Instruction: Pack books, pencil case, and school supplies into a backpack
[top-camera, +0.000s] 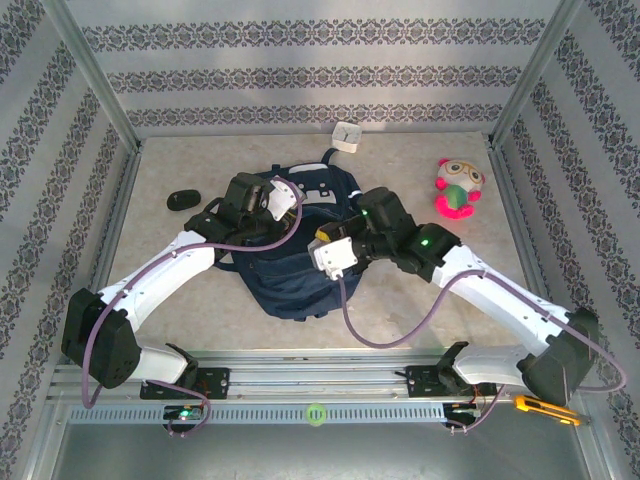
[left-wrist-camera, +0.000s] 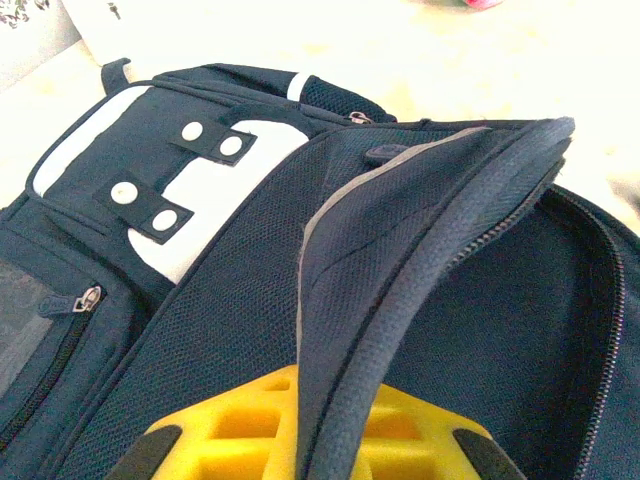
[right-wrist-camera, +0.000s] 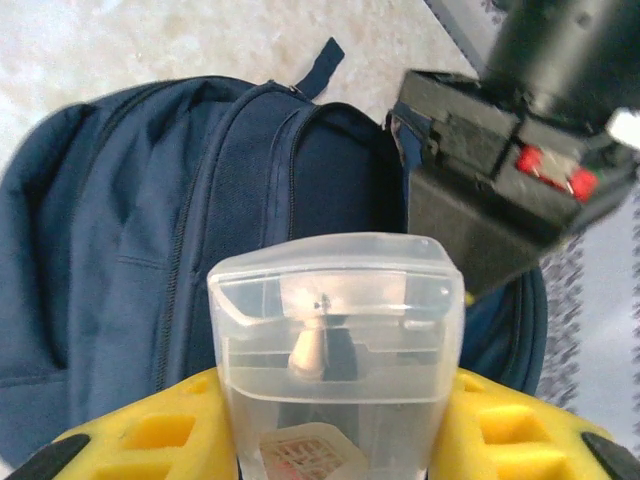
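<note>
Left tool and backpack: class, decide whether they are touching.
Touching. The left wrist view shows the left tool shut on the zipper edge of the backpack, which runs between its yellow fingers.

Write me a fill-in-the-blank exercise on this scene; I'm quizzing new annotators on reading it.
1. The left gripper pinches a zippered flap of the ____ fabric backpack.
2. The right gripper holds a ____ plastic box over the backpack.
3. In the top view, the pink-and-green plush toy lies to the ____ of the backpack.

Missing words: navy-blue; clear; right.
</note>
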